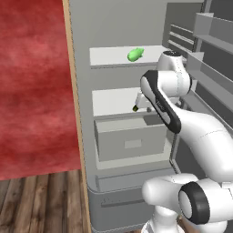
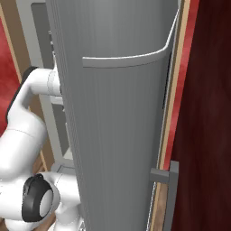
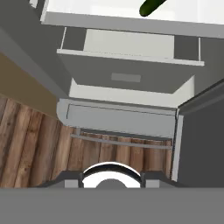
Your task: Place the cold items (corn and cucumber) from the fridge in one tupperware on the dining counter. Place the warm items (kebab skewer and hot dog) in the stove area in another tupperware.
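We see our arm [image 1: 182, 118] rising from five o'clock in the left base view, elbow bent, reaching into the open fridge [image 1: 132, 136]. Our tool [image 1: 139, 103] hangs over the middle shelf [image 1: 113, 101], clenched; whether it grips anything we cannot tell. Below sits the grey drawer [image 1: 132, 139], with wood floor [image 1: 41, 200] at seven o'clock. Farthest, at twelve o'clock, the cucumber [image 1: 135, 54] lies on the top shelf [image 1: 109, 55]. The fridge door [image 2: 122, 117] stands close on our right; a red wall [image 1: 34, 86] flanks the left.
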You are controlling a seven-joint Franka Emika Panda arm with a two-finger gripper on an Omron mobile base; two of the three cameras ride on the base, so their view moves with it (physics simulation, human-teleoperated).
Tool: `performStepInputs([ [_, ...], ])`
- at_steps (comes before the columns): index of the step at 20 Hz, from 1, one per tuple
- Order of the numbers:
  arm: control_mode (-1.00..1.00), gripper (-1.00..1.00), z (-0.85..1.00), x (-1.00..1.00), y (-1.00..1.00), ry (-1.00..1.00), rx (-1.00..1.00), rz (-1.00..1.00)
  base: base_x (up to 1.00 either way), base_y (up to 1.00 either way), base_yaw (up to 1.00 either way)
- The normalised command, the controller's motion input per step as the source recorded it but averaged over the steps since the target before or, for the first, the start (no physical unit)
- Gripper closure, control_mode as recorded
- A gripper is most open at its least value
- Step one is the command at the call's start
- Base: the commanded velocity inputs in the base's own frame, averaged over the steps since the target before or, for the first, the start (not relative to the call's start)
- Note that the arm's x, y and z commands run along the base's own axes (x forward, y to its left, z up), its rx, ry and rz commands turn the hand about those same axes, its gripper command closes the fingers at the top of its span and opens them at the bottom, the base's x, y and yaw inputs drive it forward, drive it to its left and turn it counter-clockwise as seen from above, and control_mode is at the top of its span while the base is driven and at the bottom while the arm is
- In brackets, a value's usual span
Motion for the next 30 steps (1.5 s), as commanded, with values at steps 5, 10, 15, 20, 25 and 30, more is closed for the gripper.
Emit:
performStepInputs([
  [5, -1.0, -1.0, 0.01, 0.0, 0.11, -0.03, 0.01, -0.25, 0.0, 0.0, 0.0],
  [10, -1.0, -1.0, 0.19, 0.0, 0.08, -0.11, 0.03, -0.4, 0.0, 0.0, 0.0],
  [15, -1.0, -1.0, 0.66, 0.05, 0.0, -0.03, 0.04, -0.26, 0.0, 0.0, 0.0],
  [20, -1.0, -1.0, 0.76, 0.26, -0.01, -0.05, 0.0, -0.1, 0.0, 0.0, 0.0],
  [25, -1.0, -1.0, 0.51, 0.48, -0.01, -0.22, -0.07, -0.02, 0.0, 0.0, 0.0],
  [30, -1.0, -1.0, 0.6, 0.53, -0.08, -0.16, -0.2, 0.0, 0.0, 0.0, 0.0],
])
